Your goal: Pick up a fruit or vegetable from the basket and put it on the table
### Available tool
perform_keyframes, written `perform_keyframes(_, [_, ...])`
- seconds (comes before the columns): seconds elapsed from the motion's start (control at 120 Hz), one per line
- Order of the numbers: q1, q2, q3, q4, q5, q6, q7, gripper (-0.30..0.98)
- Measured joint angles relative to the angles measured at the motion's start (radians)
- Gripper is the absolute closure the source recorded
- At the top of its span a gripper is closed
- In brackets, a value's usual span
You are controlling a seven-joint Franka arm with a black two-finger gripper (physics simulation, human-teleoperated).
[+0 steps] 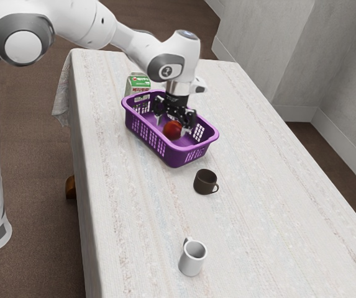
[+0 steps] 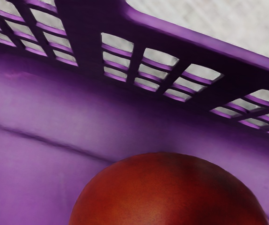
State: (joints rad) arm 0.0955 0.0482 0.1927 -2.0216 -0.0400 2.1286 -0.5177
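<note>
The gripper (image 1: 173,126) is held low in the basket (image 1: 176,157), in the exterior view's upper middle, with its fingers spread and nothing pinched. The red fruit (image 2: 169,194) is seen on the basket floor, under the hand and near a slotted wall. The grasp is judged to be the step in hand. If the hand is lowered off centre, the round skin may be pressed by one fingertip only and the fruit rolled to the wall. A finger could also be caught on the slots, and the basket dragged toward the dark mug (image 1: 203,181) just beside it, at the view's centre. If the fruit is gripped too high, it may be squeezed out; if lifted too little, it may be knocked on the rim.
</note>
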Motion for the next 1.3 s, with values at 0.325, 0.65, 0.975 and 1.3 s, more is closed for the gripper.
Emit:
perform_keyframes(0.325, [0.002, -0.003, 0.000, -0.016, -0.004, 0.029, -0.016, 0.14])
perform_keyframes(0.65, [-0.009, -0.037, -0.003, -0.029, 0.020, 0.045, -0.129, 0.47])
perform_keyframes(0.975, [-0.007, -0.069, -0.046, 0.129, 0.195, 0.034, -0.235, 0.35])
perform_keyframes(1.3, [-0.046, 0.022, -0.054, 0.333, 0.311, 0.000, -0.282, 0.32])
